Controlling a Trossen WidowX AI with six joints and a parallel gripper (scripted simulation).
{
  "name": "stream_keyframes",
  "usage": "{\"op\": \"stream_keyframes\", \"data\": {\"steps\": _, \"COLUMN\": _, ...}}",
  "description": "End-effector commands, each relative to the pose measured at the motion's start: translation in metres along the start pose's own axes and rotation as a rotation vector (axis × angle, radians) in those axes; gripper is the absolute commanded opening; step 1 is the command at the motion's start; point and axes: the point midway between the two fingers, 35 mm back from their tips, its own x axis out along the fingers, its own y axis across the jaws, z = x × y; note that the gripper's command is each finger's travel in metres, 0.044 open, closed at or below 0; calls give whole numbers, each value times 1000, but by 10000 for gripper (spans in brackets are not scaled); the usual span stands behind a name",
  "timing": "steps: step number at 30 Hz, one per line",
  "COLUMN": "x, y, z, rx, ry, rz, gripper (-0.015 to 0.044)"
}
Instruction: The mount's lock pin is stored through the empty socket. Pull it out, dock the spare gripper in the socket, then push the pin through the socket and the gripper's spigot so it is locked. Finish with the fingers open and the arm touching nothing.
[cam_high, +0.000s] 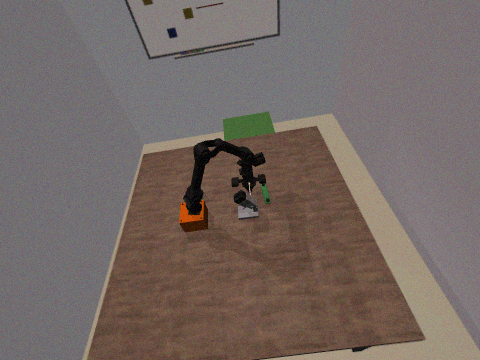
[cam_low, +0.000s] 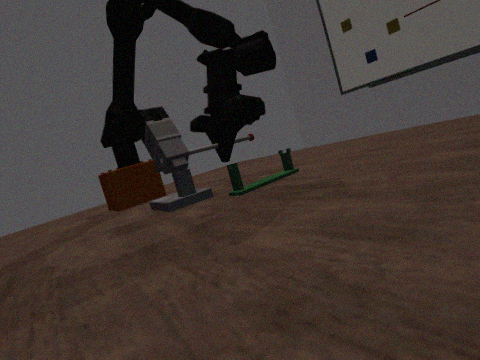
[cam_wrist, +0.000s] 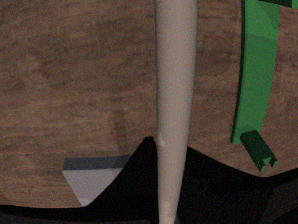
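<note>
Pincer: the pincer (cam_high: 249, 190) (cam_low: 225, 159) (cam_wrist: 156, 144) points down above the desk (cam_high: 240, 280) (cam_low: 280, 260) (cam_wrist: 75, 75), clenched around the lock pin.
Lock pin: the pale lock pin (cam_high: 250, 187) (cam_low: 202, 149) (cam_wrist: 175, 75) lies across the pincer's fingertips, off the desk and sticking out on both sides of them.
Pin ends: in the exterior view, the red head (cam_low: 251, 137) is on the side away from the mount; the plain end reaches toward the spare gripper. Whether that end touches it or has entered a hole, I cannot tell.
Spare gripper: the spare gripper (cam_high: 247, 203) (cam_low: 167, 140) leans at a slant at the top of the mount's post, near the pincer; how deeply it sits is unclear.
Mount: the grey mount (cam_high: 248, 215) (cam_low: 182, 201) (cam_wrist: 92, 182) has its flat base on the desk, lower than the pincer.
Green rack: the green rack (cam_high: 266, 194) (cam_low: 265, 183) (cam_wrist: 257, 65) lies near the mount, an upright at each end, apart from the pin.
Arm: the black arm (cam_high: 198, 172) (cam_low: 123, 70) rises from an orange block (cam_high: 194, 221) (cam_low: 132, 186) and bends over toward the mount.
</note>
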Motion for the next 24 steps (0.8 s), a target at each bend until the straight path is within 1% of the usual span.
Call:
{"op": "stream_keyframes", "data": {"steps": 1, "x": -1, "y": 0, "z": -2, "rx": -2, "ry": -5, "rz": -2, "gripper": 0}}
{"op": "stream_keyframes", "data": {"steps": 24, "x": 4, "y": 0, "z": -19, "rx": -5, "ry": -6, "rz": 5, "gripper": 0}}
